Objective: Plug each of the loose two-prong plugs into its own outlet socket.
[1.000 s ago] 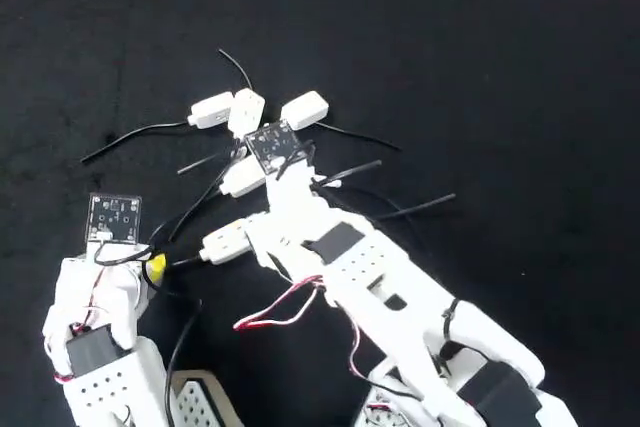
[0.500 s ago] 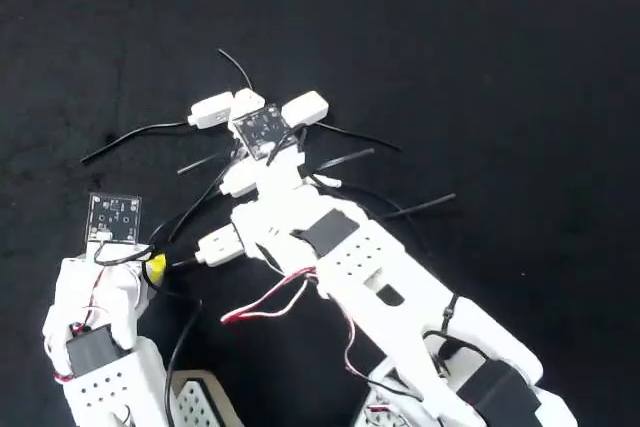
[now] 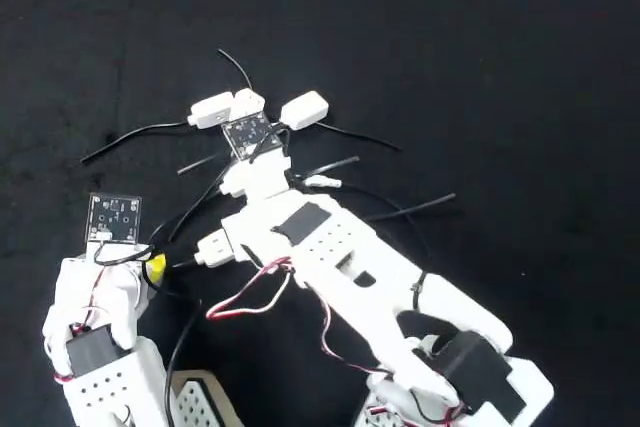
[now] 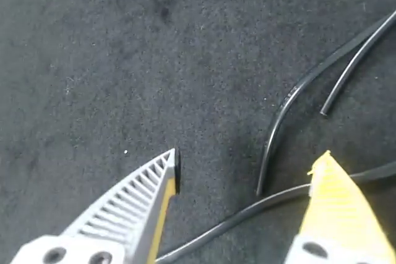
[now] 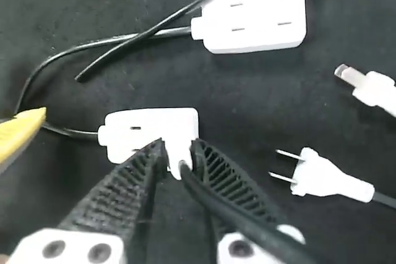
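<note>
In the right wrist view my right gripper [image 5: 179,146] is shut on a white plug [image 5: 181,164] that trails a black cable. The plug sits against the end of a small white socket block [image 5: 139,133]. A wider white socket block [image 5: 253,13] lies beyond it. A loose two-prong plug [image 5: 322,176] and another plug [image 5: 373,88] lie beside them. In the high view the right arm [image 3: 320,247] covers this spot, with the small block [image 3: 213,245] at its edge. My left gripper [image 4: 247,153] stands open over bare mat, with a black cable [image 4: 278,128] between its fingers.
More white plugs and blocks [image 3: 212,110] [image 3: 305,109] lie in a cluster past the right arm, with black cables [image 3: 135,137] spreading outward. The left arm [image 3: 95,337] stands at the near left. The black mat's far right is free room.
The right arm has shifted left and slightly farther across the table, carrying its wrist over the plug cluster. The left arm has not moved.
</note>
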### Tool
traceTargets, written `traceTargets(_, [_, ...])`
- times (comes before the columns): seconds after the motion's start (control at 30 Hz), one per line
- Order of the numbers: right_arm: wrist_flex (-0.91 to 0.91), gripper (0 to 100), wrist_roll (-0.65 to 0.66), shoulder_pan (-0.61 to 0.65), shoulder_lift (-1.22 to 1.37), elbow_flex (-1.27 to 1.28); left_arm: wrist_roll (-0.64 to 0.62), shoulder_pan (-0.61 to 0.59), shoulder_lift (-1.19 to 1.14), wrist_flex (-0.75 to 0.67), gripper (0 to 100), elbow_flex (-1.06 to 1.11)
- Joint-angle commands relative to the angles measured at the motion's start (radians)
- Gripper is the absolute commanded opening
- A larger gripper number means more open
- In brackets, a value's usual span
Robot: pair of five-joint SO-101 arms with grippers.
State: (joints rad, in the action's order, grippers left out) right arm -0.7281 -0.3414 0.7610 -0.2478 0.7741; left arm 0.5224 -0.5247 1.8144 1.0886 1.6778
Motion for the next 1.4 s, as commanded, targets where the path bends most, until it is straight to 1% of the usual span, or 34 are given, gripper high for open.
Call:
traceTargets(0.0, [-0.005,1.1,-0.011,0.015,0.008,-0.058,0.006,-0.010,-0.002,0.005,34,0.021])
traceTargets(0.23, [-0.005,1.1,-0.011,0.032,0.028,-0.039,0.006,-0.010,-0.002,0.005,34,0.021])
traceTargets(0.37, [-0.012,1.1,-0.011,0.094,0.151,-0.102,0.006,-0.010,-0.002,0.005,34,0.021])
traceTargets(0.53, [-0.115,1.1,-0.009,0.120,0.309,-0.226,0.006,-0.010,-0.002,0.005,34,0.021])
traceTargets(0.7, [-0.152,1.7,0.008,0.121,0.309,-0.257,0.006,-0.010,-0.002,0.005,34,0.021])
traceTargets(0.73, [-0.153,3.2,0.023,0.120,0.298,-0.257,0.006,-0.010,-0.002,0.005,34,0.021])
traceTargets(0.8, [-0.187,10.7,0.052,0.114,0.266,-0.260,0.006,-0.010,0.000,0.005,34,0.021])
traceTargets(0.93, [-0.311,31.5,0.064,0.112,0.159,-0.280,0.006,-0.010,0.000,0.005,34,0.021])
traceTargets(0.97, [-0.351,34.8,0.064,0.110,0.125,-0.289,0.006,-0.010,0.000,0.005,34,0.021])
traceTargets(1.03, [-0.440,36.9,0.069,0.109,0.053,-0.311,0.006,-0.010,0.002,0.005,34,0.021])
traceTargets(1.13, [-0.617,34.4,0.164,0.107,-0.061,-0.348,0.011,-0.010,0.002,0.003,34,0.021])
traceTargets(1.2, [-0.741,30.8,0.233,0.060,-0.119,-0.363,0.011,-0.008,0.003,0.003,34,0.016])
traceTargets(1.27, [-0.821,24.2,0.304,-0.052,-0.157,-0.366,0.012,0.005,0.003,0.003,34,-0.008])
traceTargets(1.37, [-0.855,8.0,0.413,-0.288,-0.173,-0.363,0.012,0.087,-0.005,0.051,34,-0.067])
